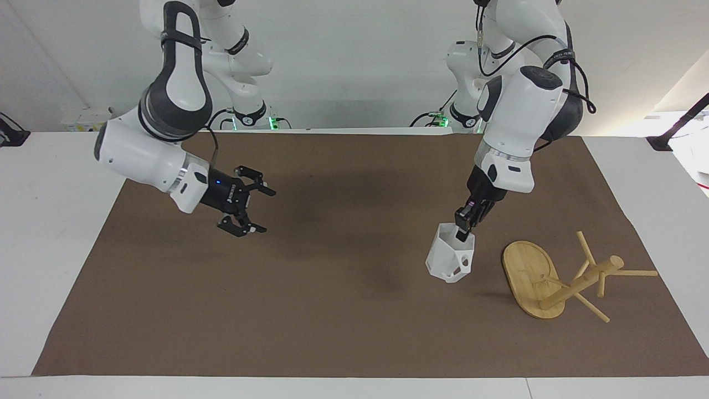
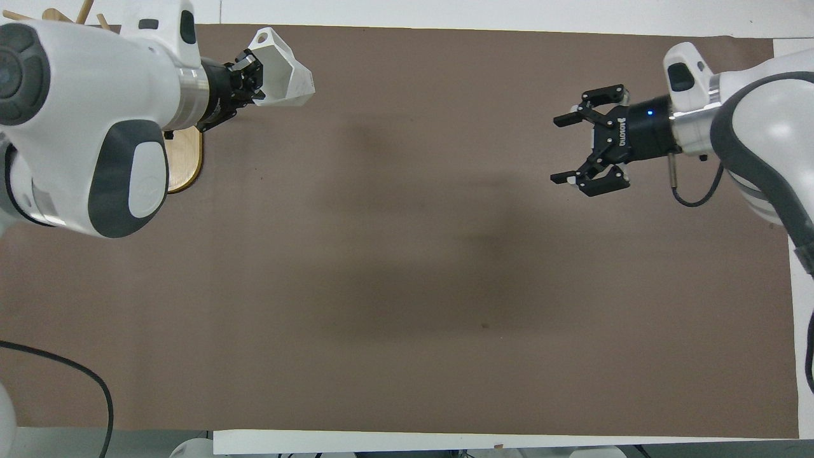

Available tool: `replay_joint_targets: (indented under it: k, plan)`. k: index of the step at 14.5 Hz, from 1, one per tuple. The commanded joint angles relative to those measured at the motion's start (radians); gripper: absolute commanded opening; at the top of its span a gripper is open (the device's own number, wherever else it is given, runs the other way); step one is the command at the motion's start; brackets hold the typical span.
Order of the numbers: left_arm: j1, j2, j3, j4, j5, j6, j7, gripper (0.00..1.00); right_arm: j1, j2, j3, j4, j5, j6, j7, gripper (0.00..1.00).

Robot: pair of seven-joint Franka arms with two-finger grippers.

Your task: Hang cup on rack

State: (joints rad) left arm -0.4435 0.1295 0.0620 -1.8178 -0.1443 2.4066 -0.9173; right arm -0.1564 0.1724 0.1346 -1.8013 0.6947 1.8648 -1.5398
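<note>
The white faceted cup (image 1: 448, 258) hangs from my left gripper (image 1: 464, 223), which is shut on its rim, one finger inside. It is held tilted above the mat, close beside the rack's oval base. In the overhead view the cup (image 2: 284, 77) sticks out from the left gripper (image 2: 250, 81). The bamboo rack (image 1: 579, 284) lies tipped on its side toward the left arm's end of the table, base on edge and pegs splayed. My left arm hides most of the rack (image 2: 186, 159) in the overhead view. My right gripper (image 1: 252, 210) is open and empty above the mat, and also shows in the overhead view (image 2: 582, 149).
A brown mat (image 1: 332, 321) covers most of the white table (image 1: 55, 249). Nothing else lies on the mat.
</note>
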Motion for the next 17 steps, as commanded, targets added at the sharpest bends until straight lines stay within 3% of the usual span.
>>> replay_joint_targets:
  k: [1,3,6,8,13,17]
  plan:
    - [0.034,-0.111,-0.007,-0.216,-0.05,0.217,0.017,0.0,-0.061,-0.017,0.011,0.002,-0.151,-0.01,0.165,1.0]
    - [0.063,-0.12,-0.007,-0.283,-0.066,0.342,0.017,0.0,-0.089,-0.021,0.01,0.029,-0.269,-0.006,0.254,1.0]
    - [0.098,-0.119,-0.008,-0.299,-0.103,0.362,0.02,0.0,-0.092,-0.04,0.01,0.094,-0.449,-0.036,0.432,1.0]
    - [0.132,-0.097,-0.008,-0.301,-0.104,0.365,0.053,0.0,-0.084,-0.051,0.019,0.176,-0.569,-0.134,0.579,1.0]
    - [0.181,-0.067,-0.01,-0.301,-0.109,0.356,0.172,0.0,0.012,-0.102,-0.035,0.298,-0.707,-0.381,0.958,1.0]
    - [0.196,-0.062,-0.01,-0.301,-0.109,0.338,0.21,0.0,0.09,-0.189,-0.113,0.304,-0.721,-0.508,1.254,1.0]
